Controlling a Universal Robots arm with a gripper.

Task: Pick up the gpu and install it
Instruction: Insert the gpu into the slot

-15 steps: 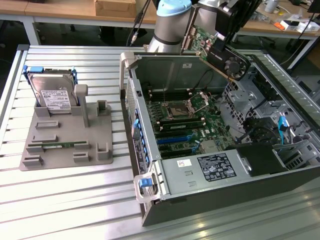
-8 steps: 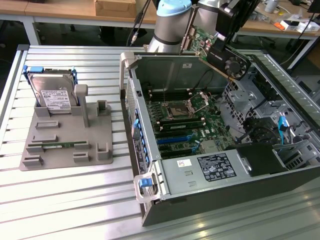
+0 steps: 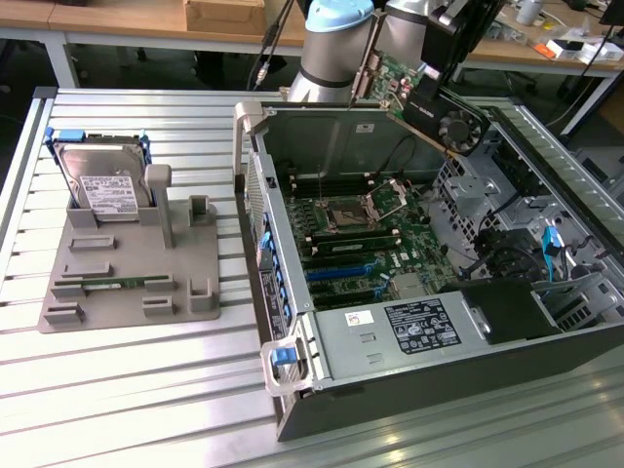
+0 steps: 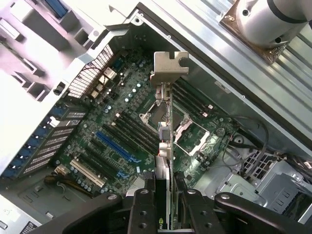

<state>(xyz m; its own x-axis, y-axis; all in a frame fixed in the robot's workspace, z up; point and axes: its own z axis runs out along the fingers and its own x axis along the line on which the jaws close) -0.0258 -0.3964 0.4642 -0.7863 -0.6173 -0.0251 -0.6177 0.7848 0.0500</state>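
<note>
The gripper (image 4: 165,187) is clenched on the gpu (image 4: 165,134) — its fingers (image 4: 144,204) press the thin card from both sides, edge-on. So the picking up is done. The card hangs tilted in the air above the open computer case (image 3: 322,136), apart from the motherboard (image 4: 122,112) below. The blue slot (image 4: 114,146) there is empty — the installing is not yet done, I judge. Farther off, a hard drive (image 3: 102,185) stands in a grey holder (image 3: 127,249).

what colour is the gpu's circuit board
Green. The gpu board face shows best in the exterior view.
</note>
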